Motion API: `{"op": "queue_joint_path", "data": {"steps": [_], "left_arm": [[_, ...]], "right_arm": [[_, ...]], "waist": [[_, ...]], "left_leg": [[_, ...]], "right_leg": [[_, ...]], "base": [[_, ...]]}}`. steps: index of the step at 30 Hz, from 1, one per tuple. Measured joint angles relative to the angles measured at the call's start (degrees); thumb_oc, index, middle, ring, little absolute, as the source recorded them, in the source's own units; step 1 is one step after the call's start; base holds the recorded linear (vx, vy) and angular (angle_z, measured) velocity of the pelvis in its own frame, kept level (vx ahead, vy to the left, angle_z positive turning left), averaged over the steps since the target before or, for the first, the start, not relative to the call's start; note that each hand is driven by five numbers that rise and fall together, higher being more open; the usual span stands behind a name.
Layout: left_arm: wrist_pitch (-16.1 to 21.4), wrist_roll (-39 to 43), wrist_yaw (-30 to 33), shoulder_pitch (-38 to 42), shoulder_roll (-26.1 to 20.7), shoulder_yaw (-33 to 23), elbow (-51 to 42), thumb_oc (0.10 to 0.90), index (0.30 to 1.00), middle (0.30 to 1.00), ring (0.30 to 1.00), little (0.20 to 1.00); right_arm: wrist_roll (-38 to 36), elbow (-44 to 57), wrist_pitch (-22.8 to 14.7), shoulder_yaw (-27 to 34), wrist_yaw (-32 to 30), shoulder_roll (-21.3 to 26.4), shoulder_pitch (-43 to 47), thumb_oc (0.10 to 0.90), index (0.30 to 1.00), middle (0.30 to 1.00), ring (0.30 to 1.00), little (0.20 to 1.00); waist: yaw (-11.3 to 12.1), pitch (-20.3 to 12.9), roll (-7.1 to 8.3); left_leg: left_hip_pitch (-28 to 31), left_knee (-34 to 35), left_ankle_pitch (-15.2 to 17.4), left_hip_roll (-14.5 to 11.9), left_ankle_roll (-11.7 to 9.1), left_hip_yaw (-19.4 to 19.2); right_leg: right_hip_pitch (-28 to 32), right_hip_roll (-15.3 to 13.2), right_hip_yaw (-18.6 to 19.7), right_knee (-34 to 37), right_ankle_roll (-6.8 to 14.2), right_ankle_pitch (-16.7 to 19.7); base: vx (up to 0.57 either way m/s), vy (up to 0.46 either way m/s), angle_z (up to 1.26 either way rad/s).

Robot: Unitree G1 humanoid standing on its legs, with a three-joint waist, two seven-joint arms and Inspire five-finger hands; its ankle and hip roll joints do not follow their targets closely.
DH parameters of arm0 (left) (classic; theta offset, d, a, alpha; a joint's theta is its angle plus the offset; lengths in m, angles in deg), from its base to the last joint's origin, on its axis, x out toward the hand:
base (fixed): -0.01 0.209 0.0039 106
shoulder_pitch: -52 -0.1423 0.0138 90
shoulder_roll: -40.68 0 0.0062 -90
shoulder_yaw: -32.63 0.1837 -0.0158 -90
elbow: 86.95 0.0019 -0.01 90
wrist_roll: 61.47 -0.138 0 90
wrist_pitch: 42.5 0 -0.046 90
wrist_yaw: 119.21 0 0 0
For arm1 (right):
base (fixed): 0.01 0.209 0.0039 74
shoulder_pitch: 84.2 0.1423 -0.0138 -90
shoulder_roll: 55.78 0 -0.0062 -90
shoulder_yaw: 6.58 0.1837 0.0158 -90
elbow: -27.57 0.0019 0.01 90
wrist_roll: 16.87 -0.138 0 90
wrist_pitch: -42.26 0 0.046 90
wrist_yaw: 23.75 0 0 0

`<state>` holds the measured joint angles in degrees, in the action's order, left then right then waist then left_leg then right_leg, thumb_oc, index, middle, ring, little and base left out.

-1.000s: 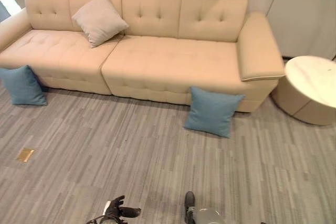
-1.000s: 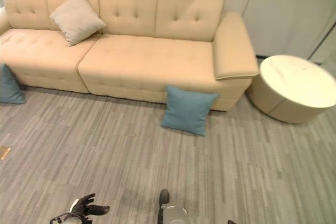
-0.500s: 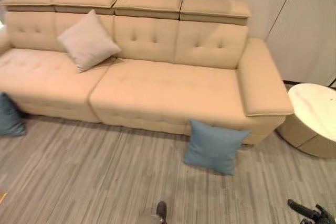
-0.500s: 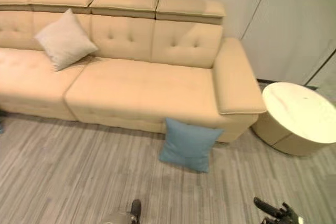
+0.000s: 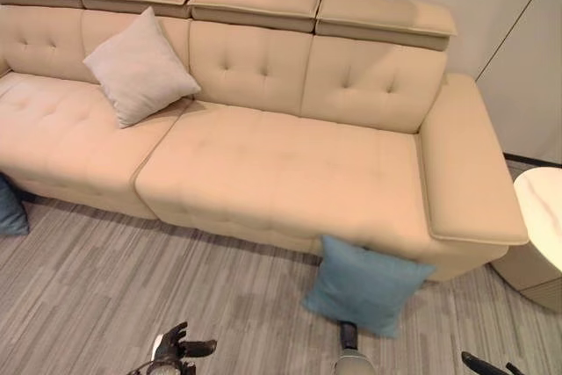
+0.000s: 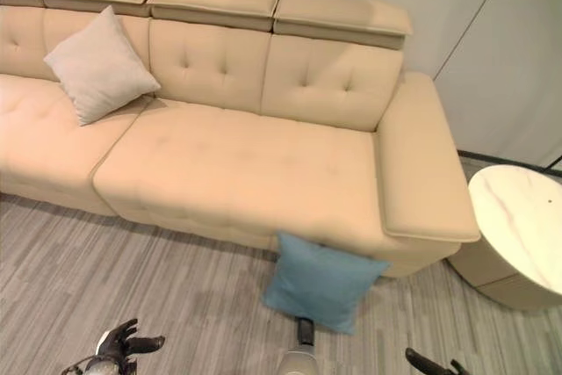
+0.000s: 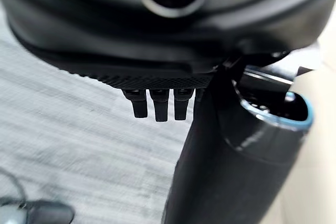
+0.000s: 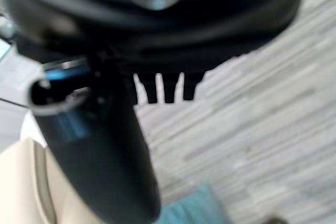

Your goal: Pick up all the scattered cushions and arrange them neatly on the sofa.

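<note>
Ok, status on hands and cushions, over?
Both hands open, empty: left hand, right hand. Blue cushion on floor against sofa; second blue cushion at left edge. Beige cushion on seat. Nothing blocking.

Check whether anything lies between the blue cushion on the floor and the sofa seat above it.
Nothing visible does. The blue cushion leans against the sofa's front edge, and the seat stretch above it is bare; the beige cushion sits far off toward the robot's left.
</note>
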<state>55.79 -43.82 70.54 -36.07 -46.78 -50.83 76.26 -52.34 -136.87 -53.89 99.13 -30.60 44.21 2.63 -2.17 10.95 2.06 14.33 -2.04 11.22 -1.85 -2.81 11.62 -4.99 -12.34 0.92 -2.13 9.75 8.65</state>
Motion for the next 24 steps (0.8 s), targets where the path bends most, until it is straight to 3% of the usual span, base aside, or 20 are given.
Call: {"op": "queue_joint_path", "data": {"steps": [3, 4, 6, 7, 8, 10, 11, 12, 13, 14, 15, 18, 21, 23, 24], "left_arm": [[-0.06, -1.01, -0.54, -1.76, 3.96, 0.35, -0.16, 0.800, 0.900, 0.900, 0.900, 0.900], [-0.23, -1.01, -0.61, -1.06, 4.19, 0.27, -0.03, 0.800, 0.900, 0.900, 0.900, 0.900], [-0.34, -1.00, -0.25, -0.02, 4.15, 0.89, -0.35, 0.800, 0.900, 0.900, 0.900, 0.900], [-0.66, -1.06, -0.27, 1.21, 4.04, 2.53, -0.13, 0.800, 0.900, 0.900, 0.900, 0.900], [-0.89, -2.14, -0.64, 2.32, 4.12, 3.17, -0.36, 0.800, 0.900, 0.900, 0.900, 0.900], [-1.12, -3.27, -1.80, 2.66, 4.19, 5.54, -1.88, 0.800, 0.900, 0.900, 0.900, 0.900], [-1.15, -3.62, -1.90, 2.68, 4.20, 6.78, -1.84, 0.800, 0.900, 0.900, 0.900, 0.900], [-1.27, -4.37, -2.21, 2.55, 4.26, 7.35, -1.78, 0.800, 0.900, 0.900, 0.900, 0.900], [-1.27, -4.49, -2.35, 2.54, 4.16, 7.95, -1.80, 0.800, 0.900, 0.900, 0.900, 0.900], [-1.23, -4.70, -2.36, 2.60, 4.10, 8.07, -1.86, 0.800, 0.900, 0.900, 0.900, 0.900], [-1.23, -4.79, -2.32, 3.22, 3.32, 8.05, -1.77, 0.800, 0.900, 0.900, 0.900, 0.900], [-1.36, -6.90, -1.23, 3.56, 2.26, 9.24, -1.64, 0.800, 0.900, 0.900, 0.900, 0.900], [-1.67, -7.73, -0.10, 2.91, 1.29, 9.02, -1.58, 0.800, 0.900, 0.900, 0.900, 0.900], [-1.94, -8.64, 0.26, 2.49, 0.31, 8.97, -1.55, 0.800, 0.900, 0.900, 0.900, 0.900], [-2.10, -8.79, 0.71, 2.57, 0.34, 8.88, -1.72, 0.800, 0.900, 0.900, 0.900, 0.900]], "right_arm": [[-0.09, 0.10, 0.30, -0.52, 0.18, -0.62, 0.69, 0.800, 0.900, 0.900, 0.900, 0.900], [-0.07, -0.37, 0.57, -0.48, 0.07, -0.62, 1.33, 0.800, 0.900, 0.900, 0.900, 0.900], [-0.05, -1.04, 0.57, -0.43, -0.94, 0.04, 2.52, 0.800, 0.900, 0.900, 0.900, 0.900], [-0.05, -1.07, 0.53, -0.41, -0.96, 1.10, 2.62, 0.800, 0.900, 0.900, 0.900, 0.900], [-0.04, -1.34, 0.36, -0.23, -1.18, 2.37, 2.45, 0.800, 0.900, 0.900, 0.900, 0.900], [0.03, -1.28, 0.30, 0.06, -1.16, 5.34, 2.70, 0.800, 0.900, 0.900, 0.900, 0.900], [0.28, -1.28, -0.24, 0.33, -1.31, 6.55, 3.27, 0.800, 0.900, 0.900, 0.900, 0.900], [0.44, -1.27, -1.06, 1.26, -1.64, 7.65, 4.03, 0.800, 0.900, 0.900, 0.900, 0.900], [0.53, -1.25, -1.68, 1.29, -1.95, 8.13, 4.11, 0.800, 0.900, 0.900, 0.900, 0.900], [0.56, -1.06, -1.92, 1.15, -2.35, 8.36, 4.42, 0.800, 0.900, 0.900, 0.900, 0.900], [0.71, -1.02, -2.16, 0.93, -2.43, 7.09, 5.09, 0.800, 0.900, 0.900, 0.900, 0.900], [1.53, -0.79, -2.13, -1.33, -4.24, 3.75, 6.49, 0.800, 0.900, 0.900, 0.900, 0.900], [2.68, 1.32, -1.43, -4.25, -4.49, -1.53, 6.35, 0.800, 0.900, 0.900, 0.900, 0.900], [3.25, 1.65, -1.04, -6.45, -4.70, -3.76, 6.90, 0.800, 0.900, 0.900, 0.900, 0.900], [3.81, 1.81, -0.85, -7.29, -4.62, -4.29, 7.51, 0.800, 0.900, 0.900, 0.900, 0.900]], "waist": [[-0.68, -0.76, -2.93], [-1.34, -0.89, -3.06], [-1.74, -0.44, -2.06], [-2.69, -0.12, -1.12], [-4.01, 0.48, -0.12], [-2.77, 0.50, -0.11], [-2.32, 0.59, -0.30], [-2.03, 0.69, -0.46], [-1.88, 0.68, -0.98], [-1.32, 0.74, -2.08], [-0.23, 0.91, -1.44], [-0.85, 1.28, -0.60], [-0.86, 1.62, -0.08], [-0.44, 1.98, 0.28], [0.07, 2.21, -0.79]], "left_leg": [[-3.31, -2.29, -2.00, -4.91, -3.21, -0.20], [-5.63, -4.17, -2.92, -6.38, -4.77, 1.11], [-8.20, -6.19, -6.92, -6.69, -6.68, -0.14], [-10.25, -7.30, -9.07, -6.99, -7.21, -3.59], [-12.35, -9.33, -9.32, -8.02, -6.32, -12.04], [-12.26, -7.20, -7.75, -6.95, -3.79, -18.36], [-12.06, -5.63, -6.77, -5.10, -2.51, -17.79], [-11.15, -1.36, -6.16, -2.33, 0.35, -17.24], [-10.56, 1.52, -6.83, -0.20, 1.27, -17.02], [-10.89, 2.39, -8.38, 0.79, 3.03, -15.47], [-10.50, 2.28, -8.67, 1.48, 3.37, -14.36], [-10.65, 1.99, -8.68, 2.88, 3.88, -14.29], [-9.65, 2.37, -8.57, 3.23, 4.75, -19.14], [-10.24, 1.17, -8.05, 2.55, 5.41, -22.85], [-10.30, 1.26, -7.80, 1.15, 5.83, -24.83]], "right_leg": [[-0.47, 4.58, -3.24, -1.60, -2.26, -2.83], [-0.23, 5.01, -5.90, -1.41, -3.61, -3.49], [0.39, 5.52, -8.57, -2.10, -5.41, -4.43], [0.67, 4.09, -11.06, -2.24, -6.27, -5.16], [2.33, 3.18, -14.50, -0.83, -6.67, -5.46], [1.88, 3.79, -14.65, -1.09, -7.61, -5.96], [1.83, 3.76, -14.54, -0.91, -7.80, -5.90], [1.78, 3.90, -14.29, -0.76, -8.27, -6.06], [1.83, 4.68, -14.52, -0.89, -8.23, -6.10], [1.46, 6.20, -14.08, -1.39, -8.25, -6.11], [0.38, 6.18, -12.29, -2.11, -8.14, -6.27], [-0.77, 6.11, -9.55, -1.94, -6.84, -4.69], [-1.40, 6.17, -6.48, -0.24, -5.83, -1.19], [-2.01, 7.08, -8.00, 3.57, -4.99, 4.66], [-1.82, 6.89, -13.40, 3.87, -3.49, 4.60]], "base": [[0.01, -0.486, 0.44], [-0.14, -0.342, 0.80], [-0.18, -0.352, 0.95], [-0.12, -0.215, 1.32], [-0.06, -0.182, 1.35], [-0.01, -0.120, 0.51], [0.03, -0.065, -0.05], [0.02, -0.030, -0.03], [0.02, 0.015, -0.12], [0.01, 0.040, -0.38], [0.01, 0.064, -0.53], [0.02, 0.087, -0.44], [-0.02, 0.059, -0.81], [-0.05, -0.004, -1.03], [-0.04, -0.073, -0.86]]}}
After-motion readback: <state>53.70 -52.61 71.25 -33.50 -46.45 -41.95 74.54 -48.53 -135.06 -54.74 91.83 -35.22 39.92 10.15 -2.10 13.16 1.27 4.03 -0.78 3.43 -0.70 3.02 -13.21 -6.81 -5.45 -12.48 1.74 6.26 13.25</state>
